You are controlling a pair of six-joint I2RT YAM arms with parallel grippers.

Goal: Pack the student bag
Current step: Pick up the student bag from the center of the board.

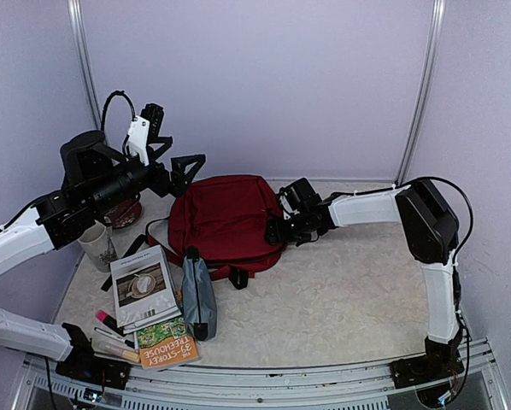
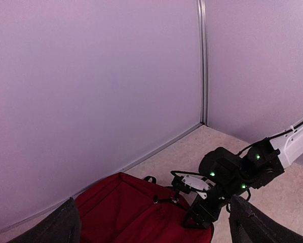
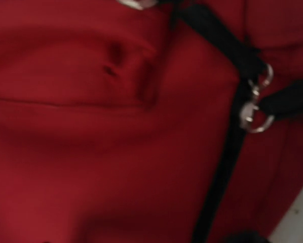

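Lying flat toward the back of the table, the dark red student bag [image 1: 226,224] fills the middle of the top view. The right gripper [image 1: 277,229] sits low at the bag's right edge. Its wrist camera sees only red cloth and a black strap [image 3: 227,152] with metal rings, but its jaws stand open. The left gripper [image 1: 179,164] hovers above the bag's back left corner, fingers [image 2: 65,223] spread wide, holding nothing. A grey zip pouch [image 1: 198,295] lies just in front of the bag.

light: soft, even | shadows: faint | right wrist: student bag [image 3: 90,152] blurred, close-up
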